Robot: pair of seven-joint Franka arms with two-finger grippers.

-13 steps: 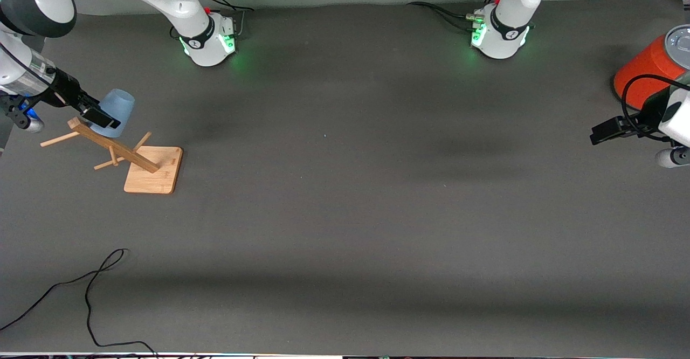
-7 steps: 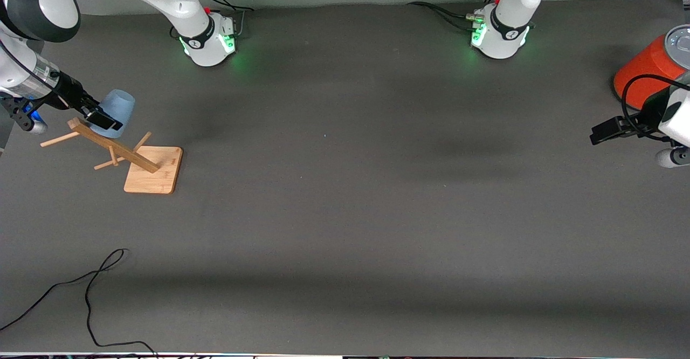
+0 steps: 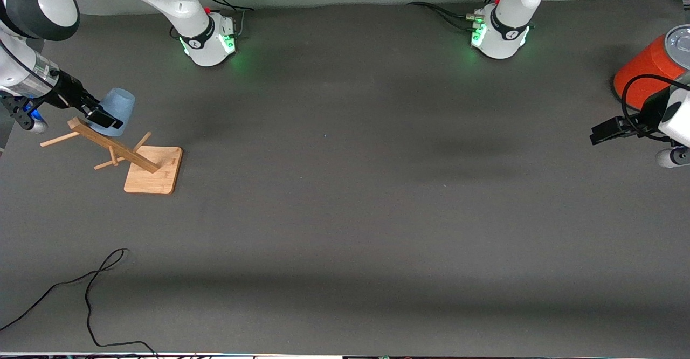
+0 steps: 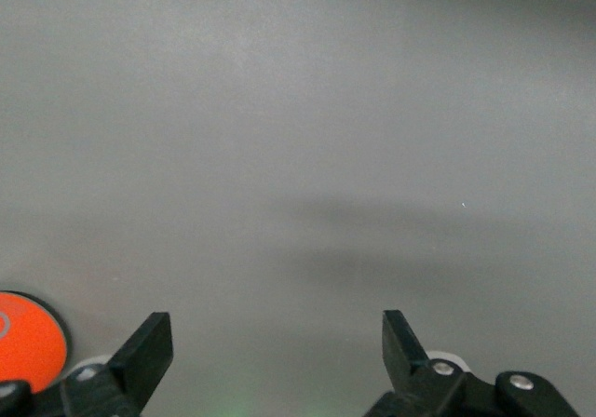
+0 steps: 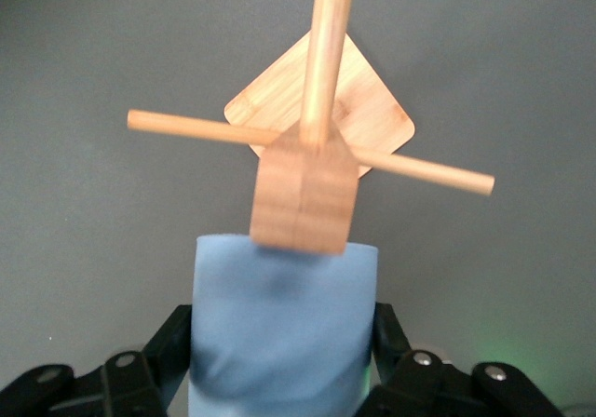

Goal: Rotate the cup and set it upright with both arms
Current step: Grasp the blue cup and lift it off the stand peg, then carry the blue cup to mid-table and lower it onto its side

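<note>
We have the right gripper (image 3: 102, 117) clamped on the cup (image 3: 117, 110), its fingers pressing the two sides of the pale-blue wall. The cup sits at the top of the wooden rack (image 3: 116, 151), closed end up, just beside the post's upper end. In the right wrist view the wall (image 5: 284, 329) creases slightly between the fingers, so we judge it light, thin and a little soft: a firm squeeze will dent it, and the smooth taper may slip. We would hold it mid-body, across its width, leaving the rim free for the other arm. Our left gripper (image 4: 277, 352) waits with jaws spread wide, empty, well apart from the rack, beside the orange can (image 3: 647, 70).
</note>
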